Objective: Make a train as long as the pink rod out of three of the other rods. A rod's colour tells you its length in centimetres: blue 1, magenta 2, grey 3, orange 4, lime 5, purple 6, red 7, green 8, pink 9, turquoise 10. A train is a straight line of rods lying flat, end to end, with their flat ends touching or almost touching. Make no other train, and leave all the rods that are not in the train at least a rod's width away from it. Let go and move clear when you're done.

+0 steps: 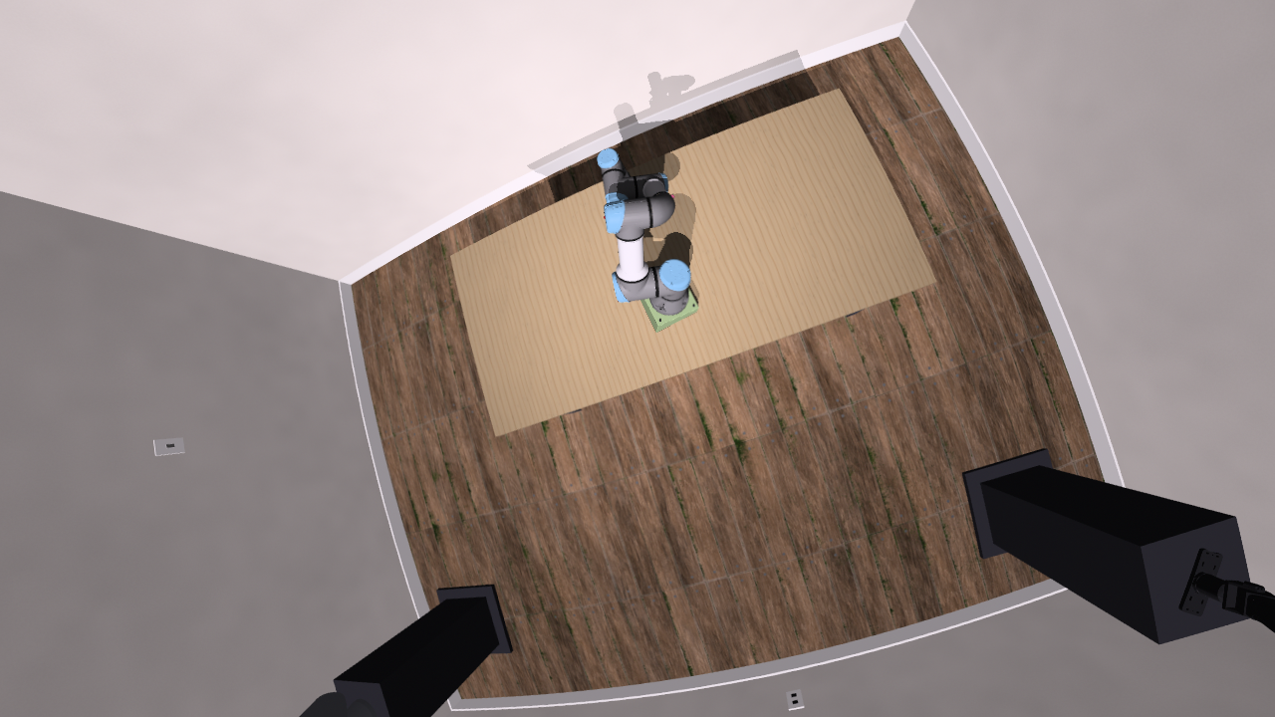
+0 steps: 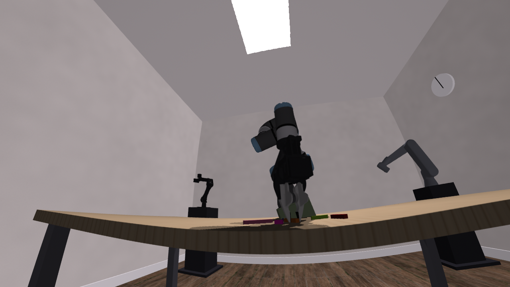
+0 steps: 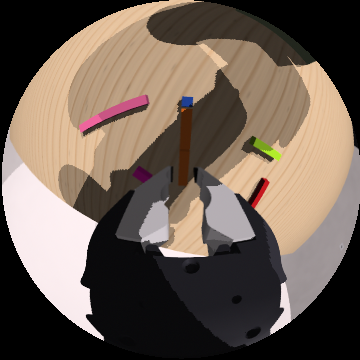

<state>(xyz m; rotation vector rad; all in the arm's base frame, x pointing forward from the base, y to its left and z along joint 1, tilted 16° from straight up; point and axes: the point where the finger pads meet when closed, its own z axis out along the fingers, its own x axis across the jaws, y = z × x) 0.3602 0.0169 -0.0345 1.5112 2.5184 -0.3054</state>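
In the wrist view two orange rods lie end to end in one line, the far one (image 3: 186,130) and the near one (image 3: 184,162), with a faint seam between them. A blue rod (image 3: 187,101) sits at the line's far end, touching or almost touching. My gripper (image 3: 183,168) (image 2: 294,220) is slightly open, its fingertips low on either side of the near orange rod, with a gap showing beside it. The pink rod (image 3: 115,112) (image 2: 257,221) lies apart at the left. The arm hides the rods in the top view.
A magenta rod (image 3: 142,174) (image 2: 278,222) lies close left of the gripper. A lime rod (image 3: 266,149) (image 2: 319,217) and a red rod (image 3: 260,192) (image 2: 339,216) lie to the right. The table (image 1: 775,196) carries the arm's green base (image 1: 677,318).
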